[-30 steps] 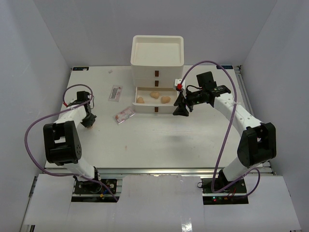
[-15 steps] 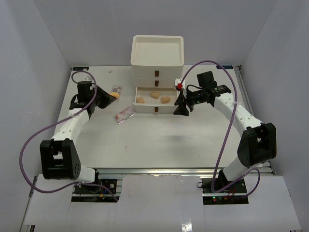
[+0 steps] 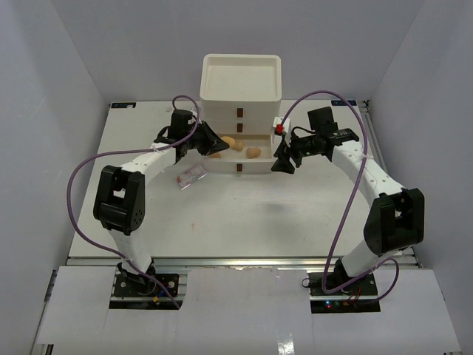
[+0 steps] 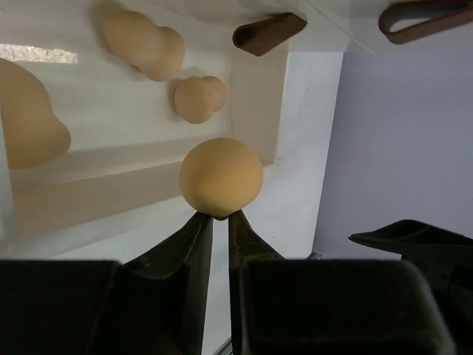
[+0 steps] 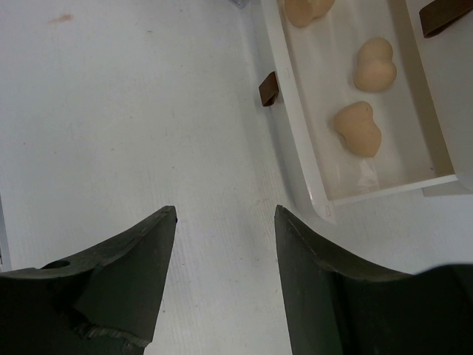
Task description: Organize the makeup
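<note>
Tan and egg-shaped, one sponge [image 4: 222, 177] was pinched at its lower tip by the nearly closed left gripper [image 4: 220, 216], at the wall of the open bottom drawer [image 4: 255, 111] of the white drawer box [image 3: 242, 78]. Three more sponges [image 5: 357, 129] lay inside that drawer. The right gripper [image 5: 225, 214] hung with jaws apart over the table [image 5: 148, 111] beside the drawer. A clear packet with pink contents [image 3: 190, 177] lay on the table, left of the drawer.
</note>
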Controlling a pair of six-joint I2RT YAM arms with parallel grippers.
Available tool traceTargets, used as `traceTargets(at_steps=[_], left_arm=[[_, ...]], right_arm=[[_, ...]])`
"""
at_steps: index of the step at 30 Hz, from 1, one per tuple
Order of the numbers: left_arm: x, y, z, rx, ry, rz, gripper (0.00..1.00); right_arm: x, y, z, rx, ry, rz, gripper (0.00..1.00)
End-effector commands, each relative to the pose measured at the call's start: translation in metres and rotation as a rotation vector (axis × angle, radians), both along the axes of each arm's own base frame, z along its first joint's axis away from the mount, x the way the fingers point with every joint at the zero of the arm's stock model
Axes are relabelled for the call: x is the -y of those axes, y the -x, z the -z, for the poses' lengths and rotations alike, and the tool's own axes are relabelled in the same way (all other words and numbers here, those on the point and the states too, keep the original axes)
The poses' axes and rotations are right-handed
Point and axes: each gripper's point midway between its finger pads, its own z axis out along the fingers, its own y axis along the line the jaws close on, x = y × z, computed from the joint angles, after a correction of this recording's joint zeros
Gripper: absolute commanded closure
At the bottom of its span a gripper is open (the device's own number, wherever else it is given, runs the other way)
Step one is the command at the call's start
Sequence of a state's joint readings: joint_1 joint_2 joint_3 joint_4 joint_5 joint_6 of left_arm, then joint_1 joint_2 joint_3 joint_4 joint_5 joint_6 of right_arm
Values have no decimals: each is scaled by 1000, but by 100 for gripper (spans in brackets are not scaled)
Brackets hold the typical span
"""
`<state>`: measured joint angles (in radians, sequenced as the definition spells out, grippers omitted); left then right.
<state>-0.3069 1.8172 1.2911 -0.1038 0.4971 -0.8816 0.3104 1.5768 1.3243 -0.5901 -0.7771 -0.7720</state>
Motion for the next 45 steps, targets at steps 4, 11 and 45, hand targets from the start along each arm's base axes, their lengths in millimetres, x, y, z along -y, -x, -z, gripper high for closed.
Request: traceTargets(at_steps=[4, 11, 45], left_arm=[[-3, -11, -14, 37, -37, -7, 57], [-3, -8, -22, 71, -45, 12, 41], [-76, -165, -136, 604, -445, -126, 38]], right_arm=[[1, -6, -22, 82, -7, -23, 37], [-11, -3, -21, 104, -9, -120, 37], [-80, -6, 28, 302, 139, -384, 36]])
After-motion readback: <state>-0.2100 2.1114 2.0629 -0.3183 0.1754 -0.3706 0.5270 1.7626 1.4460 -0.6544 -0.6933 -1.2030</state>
